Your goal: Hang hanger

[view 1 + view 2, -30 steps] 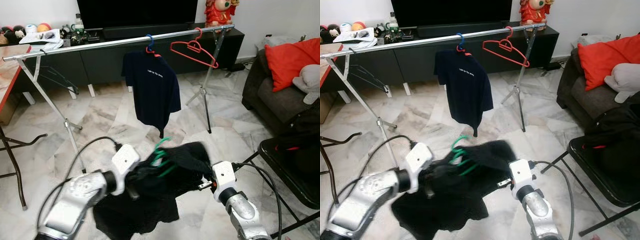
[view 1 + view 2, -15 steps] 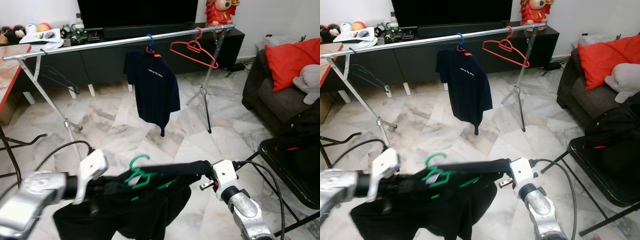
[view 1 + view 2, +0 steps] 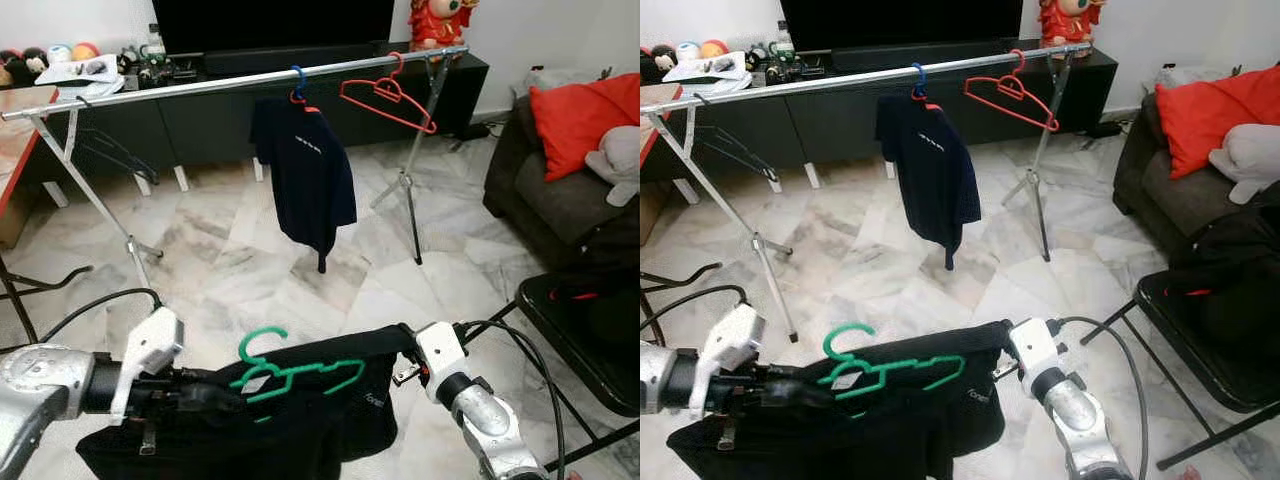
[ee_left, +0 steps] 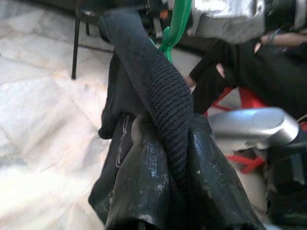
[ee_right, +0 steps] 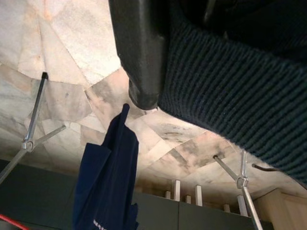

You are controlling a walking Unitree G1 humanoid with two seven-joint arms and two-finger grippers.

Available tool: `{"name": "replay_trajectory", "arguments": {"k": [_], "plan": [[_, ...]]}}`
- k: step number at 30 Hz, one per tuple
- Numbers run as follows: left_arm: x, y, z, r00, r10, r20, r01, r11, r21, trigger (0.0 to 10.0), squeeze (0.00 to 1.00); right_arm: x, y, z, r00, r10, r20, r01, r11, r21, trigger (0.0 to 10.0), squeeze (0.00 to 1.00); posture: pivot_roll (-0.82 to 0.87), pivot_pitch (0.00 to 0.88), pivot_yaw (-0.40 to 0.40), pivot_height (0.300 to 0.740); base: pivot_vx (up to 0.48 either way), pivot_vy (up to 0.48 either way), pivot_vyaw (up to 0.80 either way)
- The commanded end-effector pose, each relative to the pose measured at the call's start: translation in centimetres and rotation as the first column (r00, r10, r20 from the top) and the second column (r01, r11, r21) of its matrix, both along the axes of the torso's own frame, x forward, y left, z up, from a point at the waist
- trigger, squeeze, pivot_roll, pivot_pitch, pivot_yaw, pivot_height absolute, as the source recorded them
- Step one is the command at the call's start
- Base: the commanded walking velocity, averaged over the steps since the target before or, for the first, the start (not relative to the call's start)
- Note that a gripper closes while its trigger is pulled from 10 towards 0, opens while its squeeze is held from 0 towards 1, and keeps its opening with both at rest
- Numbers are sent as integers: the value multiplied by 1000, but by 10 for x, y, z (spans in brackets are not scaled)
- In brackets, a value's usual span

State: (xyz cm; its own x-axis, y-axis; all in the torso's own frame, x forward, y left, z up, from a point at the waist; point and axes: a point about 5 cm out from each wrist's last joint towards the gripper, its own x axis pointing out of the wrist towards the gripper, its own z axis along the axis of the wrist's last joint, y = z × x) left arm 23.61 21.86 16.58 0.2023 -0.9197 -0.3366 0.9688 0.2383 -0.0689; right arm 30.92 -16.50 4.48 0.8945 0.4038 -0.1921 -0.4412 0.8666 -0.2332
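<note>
A black garment is stretched between my two grippers, low in front of me. A green hanger sits in its neck, hook up. My left gripper is shut on the garment's left shoulder edge; in the left wrist view the ribbed black fabric is pinched between both fingers. My right gripper is shut on the right shoulder edge, and one of its fingers presses against the ribbed cloth. A silver clothes rail crosses the room ahead, well beyond both grippers.
On the rail hang a navy T-shirt on a blue hanger and a bare red hanger. The rack's legs stand on marble floor. A dark sofa with a red cushion and a black chair are at right, a table edge at left.
My left gripper has swung out to the left, pulling the bunched garment taut and flat between the grippers. The green hanger now stands upright in it.
</note>
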Motion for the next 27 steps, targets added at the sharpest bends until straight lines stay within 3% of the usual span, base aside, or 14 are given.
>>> {"name": "replay_trajectory", "arguments": {"k": [1, 5, 7, 10, 12, 15, 16, 17, 21, 24, 27], "plan": [[-2, 12, 19, 999, -20, 47, 19, 999, 28, 10000, 0, -1, -29, -2, 994, -104, -28, 104, 994, -29, 0, 0, -3, 121, 20, 721, 0, 0, 0], [-9, 21, 4, 999, -50, -11, 51, 959, 280, 10000, 0, -2, -30, -2, 995, -94, -28, 93, 994, -57, 0, 0, 2, 120, 19, 721, 0, 0, 0], [-10, 23, -1, 998, -64, -18, 67, 944, 324, 10000, 0, -2, -29, -3, 996, -90, -29, 88, 994, -59, 0, 0, 4, 118, 20, 721, 0, 0, 0], [-3, 28, -8, 999, -23, 39, 4, 905, 426, 10000, 0, -2, -26, -3, 997, -78, -27, 76, 994, -75, 0, 0, -1, 113, 21, 721, 0, 0, 0], [-2, 28, -7, 999, -15, 45, -3, 920, 391, 10000, 0, -2, -25, -3, 997, -74, -26, 71, 994, -79, 0, 0, -5, 113, 22, 721, 0, 0, 0], [-6, 31, -3, 999, -33, 35, 17, 918, 397, 10000, 0, -2, -26, -4, 997, -67, -26, 64, 993, -98, 0, 0, -7, 112, 20, 721, 0, 0, 0], [-8, 30, 3, 999, -39, 32, 26, 935, 353, 10000, 0, -2, -27, -4, 997, -68, -27, 65, 993, -98, 0, 0, -7, 112, 20, 721, 0, 0, 0], [-10, 27, 16, 998, -49, 39, 39, 970, 241, 10000, 0, -3, -28, -4, 997, -68, -28, 65, 993, -103, 0, 0, -7, 111, 20, 721, 0, 0, 0], [-11, 25, 35, 995, -81, 63, 74, 993, 97, 10000, 0, -4, -30, -5, 997, -68, -32, 64, 992, -112, 0, 0, -1, 110, 19, 721, 0, 0, 0], [-16, 25, 38, 989, -141, 45, 137, 987, 87, 10000, 0, -4, -30, -5, 997, -62, -34, 58, 991, -124, 0, 0, -3, 112, 22, 721, 0, 0, 0], [-19, 26, 36, 985, -174, 14, 171, 975, 140, 10000, 0, -3, -30, -5, 998, -60, -34, 55, 990, -129, 0, 0, 2, 113, 24, 721, 0, 0, 0]]}}
